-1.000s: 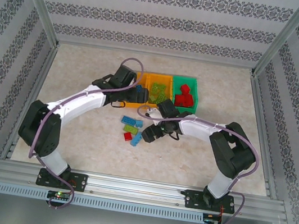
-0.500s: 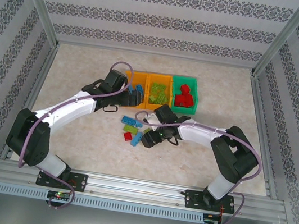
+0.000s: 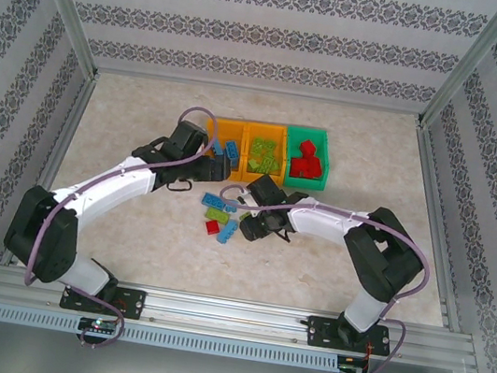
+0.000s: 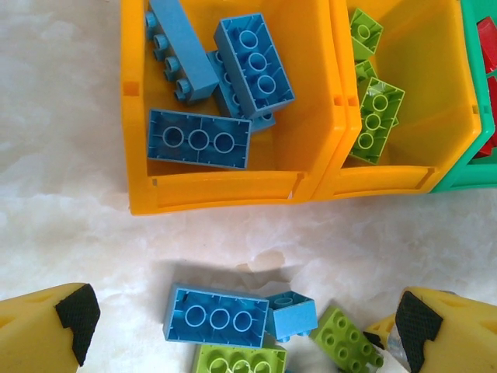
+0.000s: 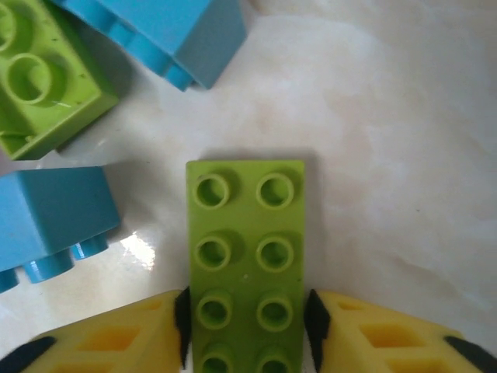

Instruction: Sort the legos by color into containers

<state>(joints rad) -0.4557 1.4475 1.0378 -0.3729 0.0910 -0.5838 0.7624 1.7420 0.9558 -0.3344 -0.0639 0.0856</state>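
Upper centre on the pale table stand three joined bins. On the left is an orange plastic bin holding blue studded bricks. In the middle is a second orange bin holding lime bricks. On the right is a green bin holding red bricks. Loose bricks lie just below. Bottom centre of the right wrist view, the right gripper is closing on a lime two-row brick.

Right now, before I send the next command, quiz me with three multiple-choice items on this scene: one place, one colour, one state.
1. Which bin holds the blue bricks?
A. left orange bin
B. middle orange bin
C. green bin
2. What colour is the brick between the right fingers?
A. red
B. blue
C. lime green
3. The left fingers are:
A. shut on a red brick
B. wide open, empty
C. shut on a blue brick
Answers: 1 A, blue bricks lie inside it; 2 C, a lime green brick sits between the pads; 3 B, they stand far apart above loose bricks.
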